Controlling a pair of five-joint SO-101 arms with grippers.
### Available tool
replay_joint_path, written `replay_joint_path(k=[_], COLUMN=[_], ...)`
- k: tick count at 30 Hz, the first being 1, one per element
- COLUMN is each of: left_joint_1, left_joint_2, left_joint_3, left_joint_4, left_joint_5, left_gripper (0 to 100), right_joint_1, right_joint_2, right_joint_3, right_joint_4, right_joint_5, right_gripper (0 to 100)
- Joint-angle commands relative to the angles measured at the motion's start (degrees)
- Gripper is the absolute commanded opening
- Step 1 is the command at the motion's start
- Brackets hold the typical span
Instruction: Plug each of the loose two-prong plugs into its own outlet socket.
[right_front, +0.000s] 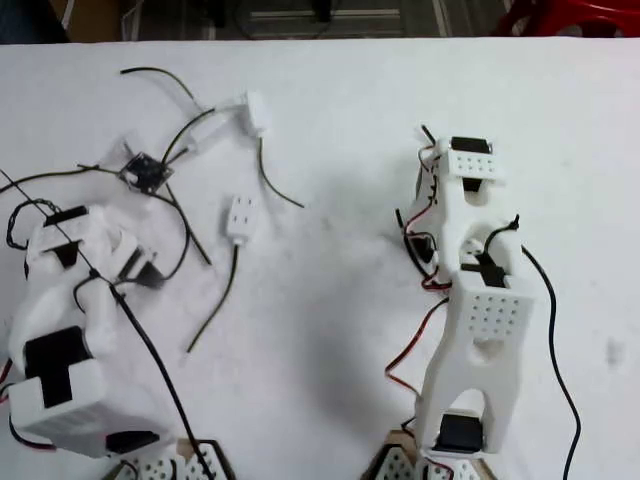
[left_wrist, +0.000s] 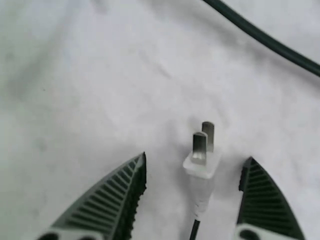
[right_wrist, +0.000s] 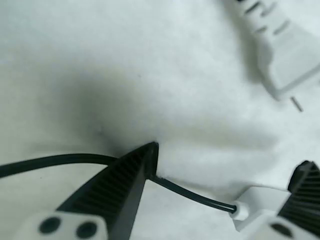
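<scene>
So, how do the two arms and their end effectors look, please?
One arm and the other arm have white moulded shells with black motor blocks. Thin red and black wires run along them, and the other arm's shell has a grid of small holes. The left end effector and the right end effector have dark, ribbed, pointed fingers on white bases.

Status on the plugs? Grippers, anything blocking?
Left gripper open, straddling two-prong plug, not clamped. Right gripper open over dark cord. Outlet socket lies free, holes unoccupied; nothing on it.
</scene>
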Motion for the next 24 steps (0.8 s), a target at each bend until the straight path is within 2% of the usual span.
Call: replay_joint_path(k=[1, 7, 12, 16, 18, 24], left_joint_1=[0.04, 1.27, 2.33, 2.15, 2.15, 2.15], left_joint_2=[1.63, 2.24, 2.24, 2.33, 2.33, 2.33], left_joint_3=[-2.64, -2.64, -2.02, -2.11, -2.02, -2.11], left_joint_4=[0.09, 0.00, 0.18, 2.46, 2.46, 4.40], left_joint_5=[0.00, -0.18, -5.80, -6.68, -6.86, -10.46], left_gripper=[29, 29, 29, 29, 25, 6], right_joint_1=[-1.89, -1.80, -1.80, -1.80, -1.80, -1.80], right_joint_2=[0.48, 0.48, 0.48, 0.48, 0.48, 0.48], right_joint_3=[-0.26, -0.26, -0.18, -0.18, -0.18, -0.18], right_joint_4=[-0.75, -0.75, -0.66, -0.66, -0.66, -0.66], right_joint_5=[-0.09, -0.09, -0.09, -0.09, -0.09, -0.09], right_gripper=[42.2, 42.2, 42.2, 42.2, 42.2, 42.2])
